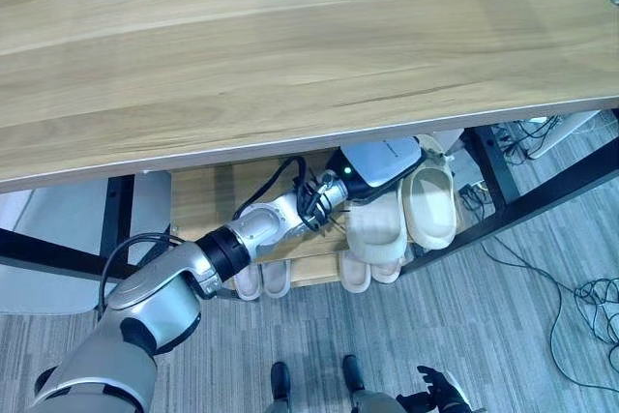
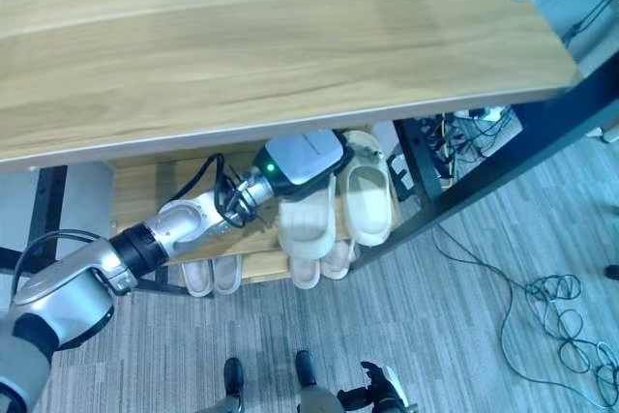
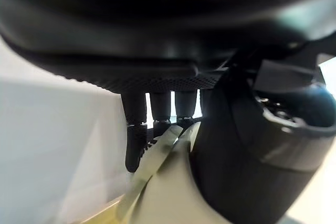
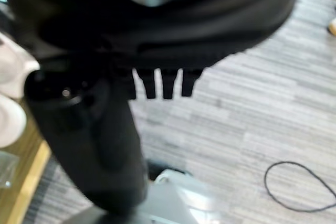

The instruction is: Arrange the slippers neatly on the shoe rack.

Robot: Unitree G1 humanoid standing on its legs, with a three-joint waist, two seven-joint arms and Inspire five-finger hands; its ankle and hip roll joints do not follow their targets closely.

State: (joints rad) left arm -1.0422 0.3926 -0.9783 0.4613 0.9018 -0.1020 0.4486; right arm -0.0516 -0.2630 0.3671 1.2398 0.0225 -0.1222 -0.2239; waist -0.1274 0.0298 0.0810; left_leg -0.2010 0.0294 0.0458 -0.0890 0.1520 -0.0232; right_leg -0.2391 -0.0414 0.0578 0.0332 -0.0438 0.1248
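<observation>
Left hand [image 1: 382, 163] reaching in under the wooden table top [image 1: 290, 36] to the shoe rack [image 1: 208, 202], fingers [image 3: 135, 140] curled down over the edge of a cream slipper [image 1: 375, 226] with the thumb alongside it. Gripping that slipper at its toe end, heel pointing out toward the rack's front edge. Just beside it, on the side toward the robot's right, a second cream slipper [image 1: 430, 205], sole cavity up, lying on the same wooden shelf and close against the first. Below these, at the front of the lower level, another pale pair [image 1: 369, 273], heels poking out past the shelf edge. Further to the robot's left on that lower level, a whitish pair [image 1: 262, 280] side by side, heels also toward the front. Black metal frame legs [image 1: 493, 171] flanking the rack, a diagonal black bar running out toward the right over grey striped carpet [image 1: 464, 326].

Right hand [image 4: 163, 80] hanging low over the carpet, well apart from the rack, fingers nearly spread in the right wrist view, nothing between them. Also visible at the bottom edge of the head views [image 1: 435, 396], dark, with fingers open.

Loose black cables [image 1: 595, 302] coiled on the carpet off to the right, more wiring [image 1: 527, 132] bunched behind the table leg.
</observation>
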